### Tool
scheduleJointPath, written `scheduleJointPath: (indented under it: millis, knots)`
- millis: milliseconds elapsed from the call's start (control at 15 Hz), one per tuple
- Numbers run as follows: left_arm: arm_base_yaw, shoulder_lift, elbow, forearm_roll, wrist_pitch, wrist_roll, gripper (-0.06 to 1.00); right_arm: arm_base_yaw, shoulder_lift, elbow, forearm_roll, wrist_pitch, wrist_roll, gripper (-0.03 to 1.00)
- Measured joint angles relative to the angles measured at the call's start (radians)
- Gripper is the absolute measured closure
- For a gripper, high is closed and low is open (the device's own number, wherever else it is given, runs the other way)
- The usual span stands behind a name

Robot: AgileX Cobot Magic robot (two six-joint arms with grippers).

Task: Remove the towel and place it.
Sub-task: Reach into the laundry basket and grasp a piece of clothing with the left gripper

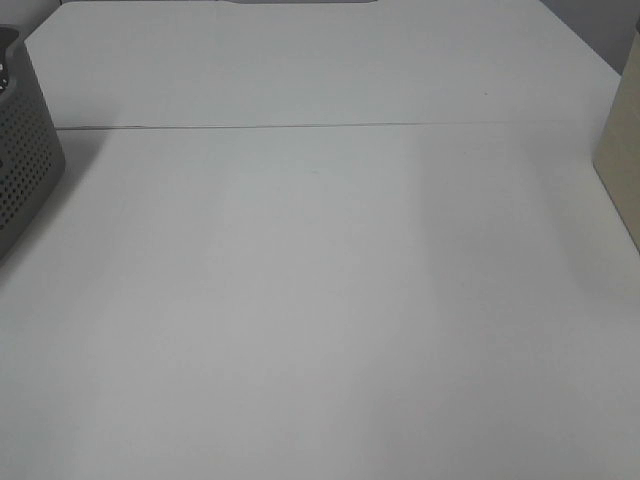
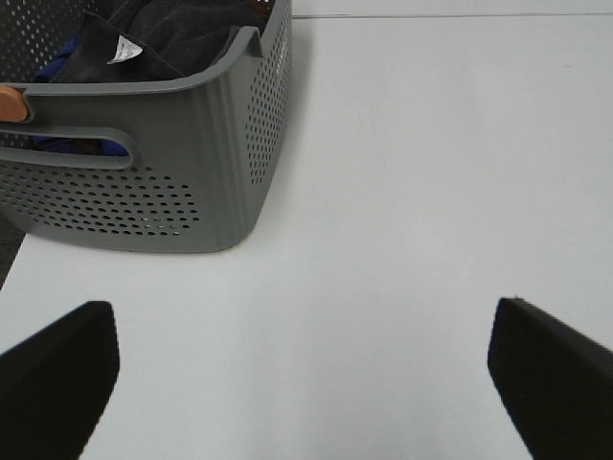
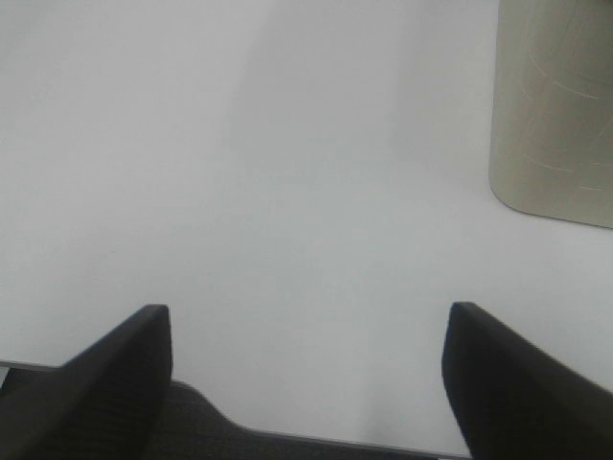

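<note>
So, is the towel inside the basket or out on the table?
Inside: the left wrist view shows the dark towel bunched within the grey basket.

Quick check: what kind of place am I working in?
Probably a test bench staged for laundry handling: plain white table, grey perforated basket holding the dark towel, beige bin at the right.

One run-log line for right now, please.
left gripper: open, empty, short of basket | right gripper: open, empty | towel: in basket, untouched | step: removal not started

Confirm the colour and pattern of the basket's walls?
The basket is plain grey, its walls dotted with rows of small round holes. It shows best in the left wrist view.
</note>
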Motion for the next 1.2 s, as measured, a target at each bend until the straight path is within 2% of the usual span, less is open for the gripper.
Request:
scheduleJointPath:
  millis: [1200]
  knots:
    - [0.000,0.000,0.000,0.001,0.000,0.002,-0.05,0.000,0.000,0.000,0.000,0.000,0.000,0.22]
